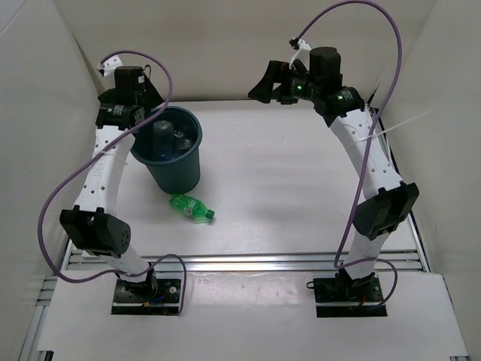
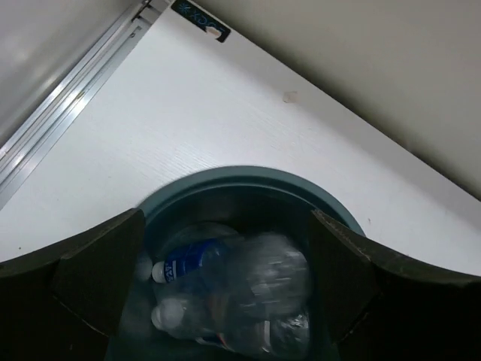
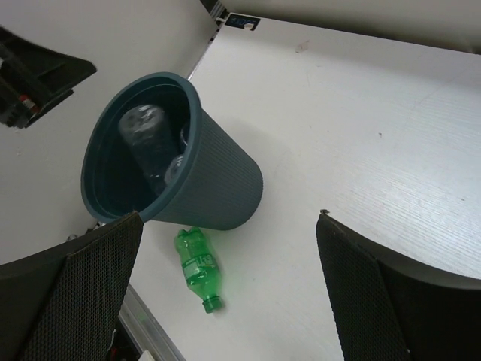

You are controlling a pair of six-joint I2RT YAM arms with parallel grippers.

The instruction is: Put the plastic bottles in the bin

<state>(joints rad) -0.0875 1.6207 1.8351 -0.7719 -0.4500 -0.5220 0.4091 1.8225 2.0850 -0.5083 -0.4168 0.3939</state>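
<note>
Outside, green bottle [image 1: 192,208] lies beside tapered teal bin [image 1: 176,171].

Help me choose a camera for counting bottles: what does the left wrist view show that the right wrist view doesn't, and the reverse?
Only the left wrist view looks straight down into the bin, showing a blue-labelled bottle lying among clear bottles. Only the right wrist view shows the green bottle lying on the table beside the bin, plus the bin's ribbed outer wall. Both show the bin's rim and clear bottles inside.
</note>
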